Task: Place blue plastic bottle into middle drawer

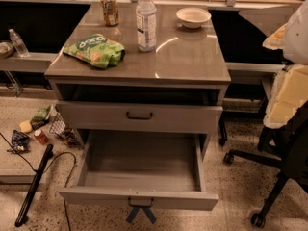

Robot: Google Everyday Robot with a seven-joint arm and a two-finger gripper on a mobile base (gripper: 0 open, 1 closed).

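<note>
The blue plastic bottle (146,20) stands upright on the back middle of the grey cabinet top (187,57); it is clear with a white cap and a blue-and-white label. The middle drawer (139,198) is pulled wide open below, and its plain grey inside is empty. My gripper (288,90) appears as a white and cream-coloured shape at the right edge of the camera view. It is well to the right of the bottle, apart from it and higher than the cabinet top.
On the cabinet top are a soda can (109,8), a green snack bag (95,50) and a white bowl (193,17). A shut drawer with a black handle (139,115) sits above the open one. An office chair base (262,177) stands at the right. Floor clutter (43,129) and a black cable (33,186) lie at the left. A small clear bottle (18,42) stands far left.
</note>
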